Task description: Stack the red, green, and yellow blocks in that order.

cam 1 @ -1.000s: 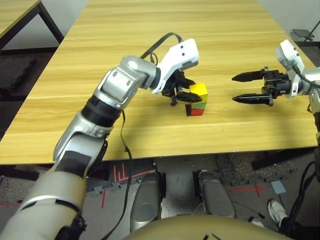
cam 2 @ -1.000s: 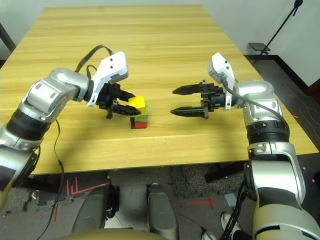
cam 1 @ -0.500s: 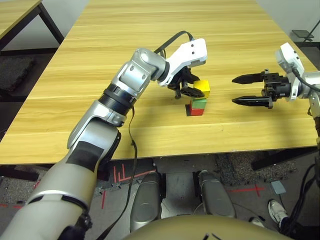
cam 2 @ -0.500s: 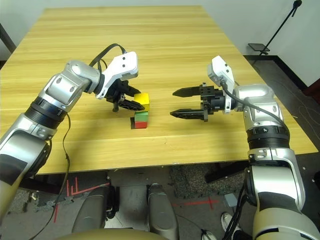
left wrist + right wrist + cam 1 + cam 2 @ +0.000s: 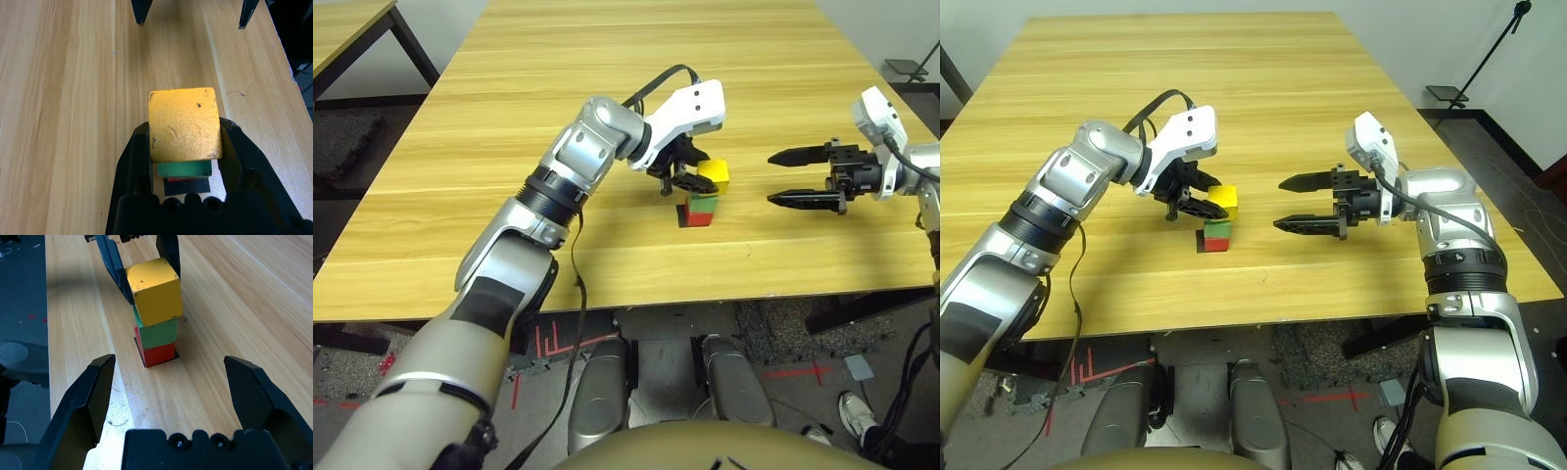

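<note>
Yellow block (image 5: 157,293) is in the left claw (image 5: 185,142); line it over the green block (image 5: 159,334), left of the wide-open right claw (image 5: 170,363), then let go gently.

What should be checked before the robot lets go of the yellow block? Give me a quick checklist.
1. Red block on the black patch: ok.
2. Green block stacked on red: ok.
3. Yellow block held by the left end effector: ok.
4. Yellow squarely above green: not ok; it looks shifted toward the robot's right.
5. Yellow's weight resting on green: cannot tell.
6. Right end effector away from the stack: ok.
</note>
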Robot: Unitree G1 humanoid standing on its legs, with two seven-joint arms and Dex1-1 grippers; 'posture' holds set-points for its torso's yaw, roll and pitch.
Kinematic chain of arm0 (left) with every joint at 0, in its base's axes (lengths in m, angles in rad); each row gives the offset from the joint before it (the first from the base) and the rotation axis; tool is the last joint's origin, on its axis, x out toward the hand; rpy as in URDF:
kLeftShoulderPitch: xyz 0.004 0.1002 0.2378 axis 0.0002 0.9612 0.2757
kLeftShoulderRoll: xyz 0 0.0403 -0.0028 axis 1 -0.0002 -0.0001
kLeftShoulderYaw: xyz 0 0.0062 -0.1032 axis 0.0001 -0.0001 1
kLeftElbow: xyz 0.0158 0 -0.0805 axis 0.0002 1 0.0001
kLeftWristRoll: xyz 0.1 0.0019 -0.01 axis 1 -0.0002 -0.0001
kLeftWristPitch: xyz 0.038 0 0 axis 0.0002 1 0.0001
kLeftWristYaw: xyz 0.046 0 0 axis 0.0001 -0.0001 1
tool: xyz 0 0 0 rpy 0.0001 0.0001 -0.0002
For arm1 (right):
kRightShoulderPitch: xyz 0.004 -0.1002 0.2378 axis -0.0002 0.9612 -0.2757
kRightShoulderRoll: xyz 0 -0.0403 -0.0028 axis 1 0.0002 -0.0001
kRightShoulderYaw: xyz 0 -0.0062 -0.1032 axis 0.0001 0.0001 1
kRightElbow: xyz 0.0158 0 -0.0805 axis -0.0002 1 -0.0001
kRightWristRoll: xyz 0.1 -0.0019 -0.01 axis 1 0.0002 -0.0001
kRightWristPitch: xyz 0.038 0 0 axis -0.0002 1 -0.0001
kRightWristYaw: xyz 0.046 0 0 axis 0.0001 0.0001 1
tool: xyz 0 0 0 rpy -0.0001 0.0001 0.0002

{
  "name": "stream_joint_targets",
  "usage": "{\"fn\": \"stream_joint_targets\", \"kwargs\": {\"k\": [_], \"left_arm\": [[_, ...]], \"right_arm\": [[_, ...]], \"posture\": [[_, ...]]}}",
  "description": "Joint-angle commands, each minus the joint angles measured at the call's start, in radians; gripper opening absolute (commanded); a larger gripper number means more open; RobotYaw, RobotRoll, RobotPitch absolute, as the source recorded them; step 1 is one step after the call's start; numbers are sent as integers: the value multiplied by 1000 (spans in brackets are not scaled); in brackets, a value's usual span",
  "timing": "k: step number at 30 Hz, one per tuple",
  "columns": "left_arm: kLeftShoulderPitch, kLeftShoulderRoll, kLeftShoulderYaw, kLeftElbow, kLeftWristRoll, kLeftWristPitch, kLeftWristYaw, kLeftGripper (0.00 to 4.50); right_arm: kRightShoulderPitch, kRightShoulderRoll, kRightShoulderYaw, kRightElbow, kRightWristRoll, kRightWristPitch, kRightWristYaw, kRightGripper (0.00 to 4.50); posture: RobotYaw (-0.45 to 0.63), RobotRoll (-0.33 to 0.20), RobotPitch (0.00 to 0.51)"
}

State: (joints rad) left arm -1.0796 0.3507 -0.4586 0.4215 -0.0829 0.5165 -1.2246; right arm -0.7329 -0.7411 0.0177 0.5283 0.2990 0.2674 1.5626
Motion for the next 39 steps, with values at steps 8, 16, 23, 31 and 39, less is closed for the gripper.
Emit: {"fn": "stream_joint_targets", "kwargs": {"k": [8, 16, 23, 31, 39], "left_arm": [[17, 10, 5, 13, 29, -7, -17, 1925], [31, 12, 2, -17, 27, 17, -24, 1925], [57, 1, 41, -102, 7, 68, 22, 3862], [233, -112, 519, -583, -141, 355, 488, 4484], [578, -102, 943, -692, -109, 156, 861, 4484]], "right_arm": [[-7, 5, -6, 0, 10, 1, -5, 4500], [-17, 4, -5, 11, 6, 1, -7, 4500], [-26, 3, -14, 64, -2, -17, -19, 4500], [-192, 2, -196, 442, 16, -105, -369, 4500], [-229, -4, -371, 682, 5, -343, -768, 4500]], "posture": [[163, -49, 80], [168, -53, 84], [200, -62, 87], [238, -83, 75], [230, -103, 103]]}}
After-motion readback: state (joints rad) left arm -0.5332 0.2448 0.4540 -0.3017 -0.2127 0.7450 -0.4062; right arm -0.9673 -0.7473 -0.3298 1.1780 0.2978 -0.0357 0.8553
